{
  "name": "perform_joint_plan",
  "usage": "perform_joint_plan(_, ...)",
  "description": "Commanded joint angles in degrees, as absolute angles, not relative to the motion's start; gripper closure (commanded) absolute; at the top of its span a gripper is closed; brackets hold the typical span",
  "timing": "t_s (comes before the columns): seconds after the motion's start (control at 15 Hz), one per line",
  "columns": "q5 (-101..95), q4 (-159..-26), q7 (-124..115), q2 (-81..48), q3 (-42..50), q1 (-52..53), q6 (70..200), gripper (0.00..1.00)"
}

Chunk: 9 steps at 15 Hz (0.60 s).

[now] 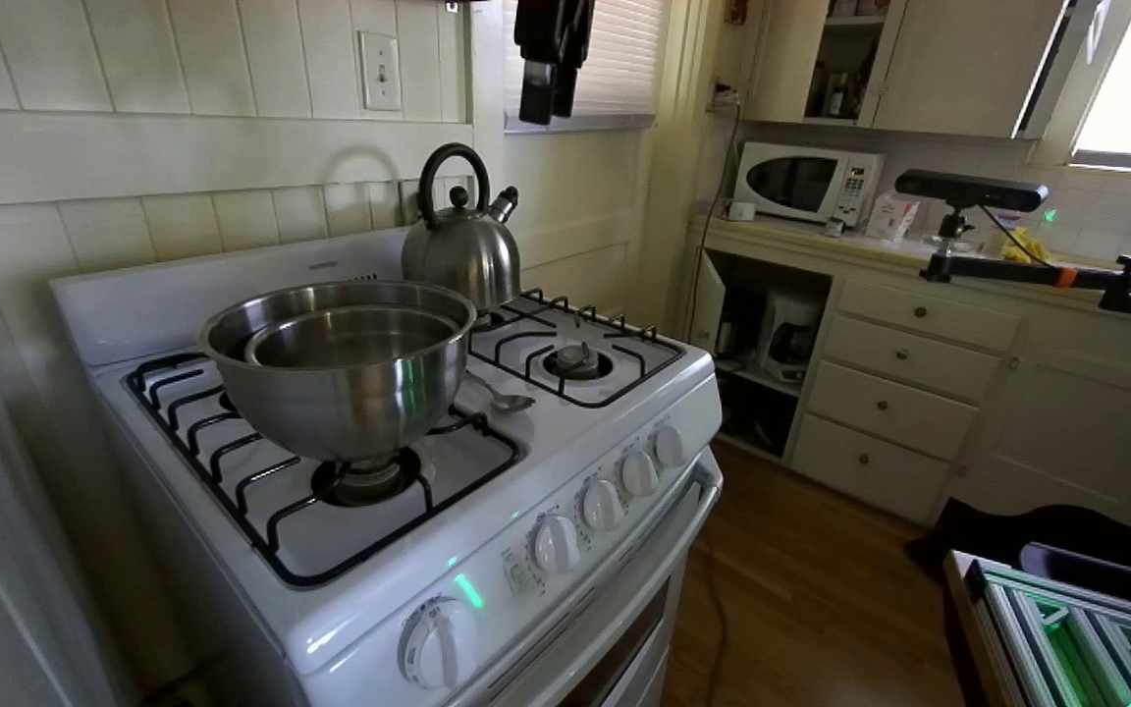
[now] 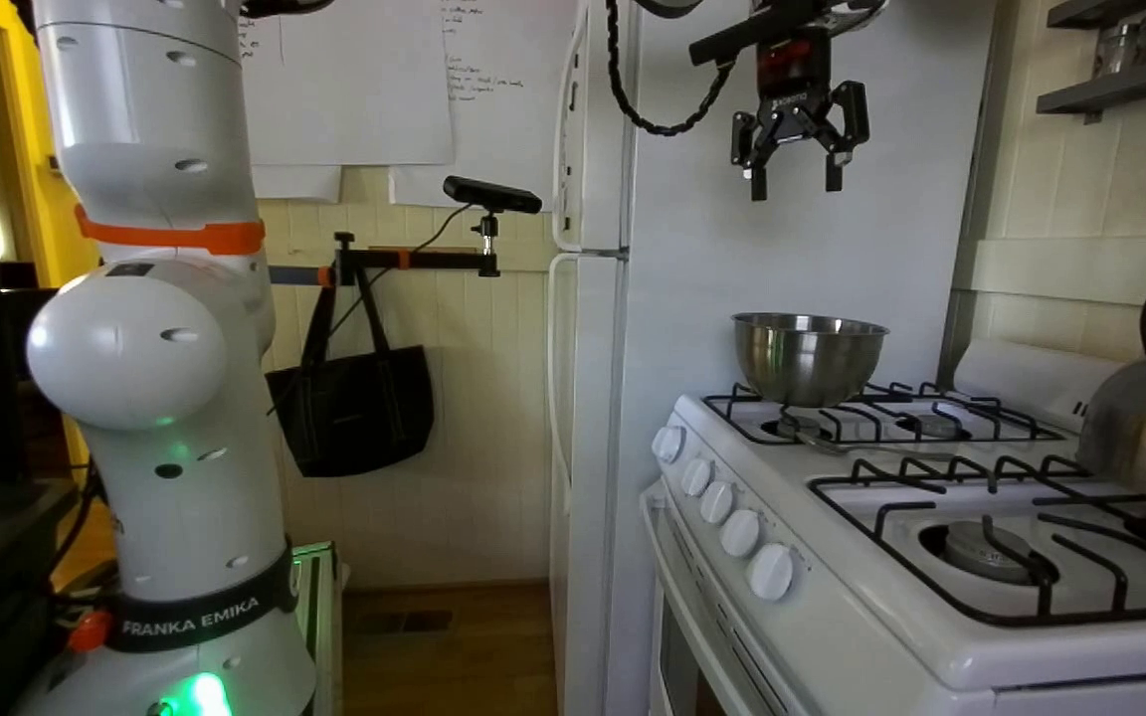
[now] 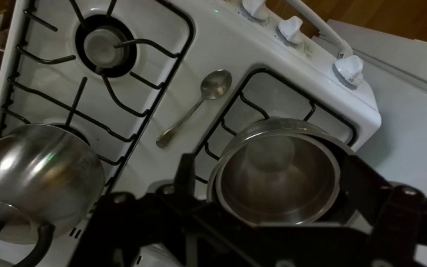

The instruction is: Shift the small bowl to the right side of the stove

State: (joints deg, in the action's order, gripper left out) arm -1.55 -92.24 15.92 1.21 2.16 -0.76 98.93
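Note:
The small bowl (image 1: pixel 354 339) is shiny steel and sits nested inside the large steel pot (image 1: pixel 359 412), slightly off-centre. In the wrist view the small bowl (image 3: pixel 278 178) shows from above with its bottom visible. The large pot (image 2: pixel 812 363) hides it in an exterior view. The pot rests on a front burner grate of the white stove (image 2: pixel 891 557). My gripper (image 2: pixel 796 184) is open and empty, pointing down, well above the pot. In the wrist view the gripper's fingers (image 3: pixel 271 161) appear on either side of the small bowl, not touching it.
A steel kettle (image 1: pixel 462 255) with a black handle stands on a back burner, beside the pot. A spoon (image 3: pixel 215 85) lies on the stove top between the grates. A white fridge (image 2: pixel 732 268) stands beside the stove. A wall backs the stove.

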Motion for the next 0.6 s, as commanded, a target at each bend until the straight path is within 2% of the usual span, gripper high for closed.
perform_joint_plan(0.0,1.5,-90.8,26.9,-2.9,2.4,-1.3,98.8,0.0)
perform_joint_plan(0.33,8.3,-88.0,44.8,-10.0,2.4,-4.0,103.3,0.0)
perform_joint_plan(0.53,10.4,-82.2,43.6,-15.2,1.2,-4.2,100.2,0.0)
